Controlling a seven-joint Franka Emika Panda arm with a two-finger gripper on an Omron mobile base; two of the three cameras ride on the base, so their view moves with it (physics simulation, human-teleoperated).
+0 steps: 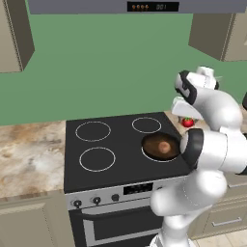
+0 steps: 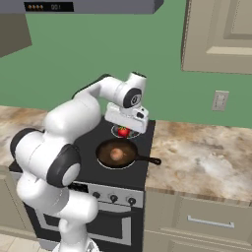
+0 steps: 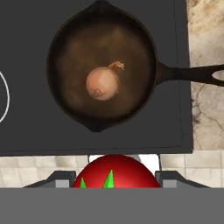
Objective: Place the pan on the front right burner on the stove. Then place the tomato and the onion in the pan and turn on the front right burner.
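- The pan (image 2: 117,153) sits on the front right burner (image 1: 144,149) of the stove (image 1: 116,164), a little below centre in the right base view, with its handle pointing to the right over the counter (image 2: 206,157).
- The onion (image 3: 102,84) already lies in the middle of the pan, in the upper half of the hand view.
- The tomato (image 3: 114,171) is at the bottom centre of the hand view, between the jaws of the gripper (image 2: 124,131), which are partly closed on it; in the right base view it hangs under the hand, just above the pan's far rim.
- Step in hand, as I judge it: carrying the tomato to the pan. The pan and the onion are done; the burner is not yet turned on.
- The next move calls for bringing the hand over the pan's middle, beside the onion, lowering it and opening the jaws.
- After that, a knob (image 2: 113,198) on the silver panel at the stove's front needs turning.
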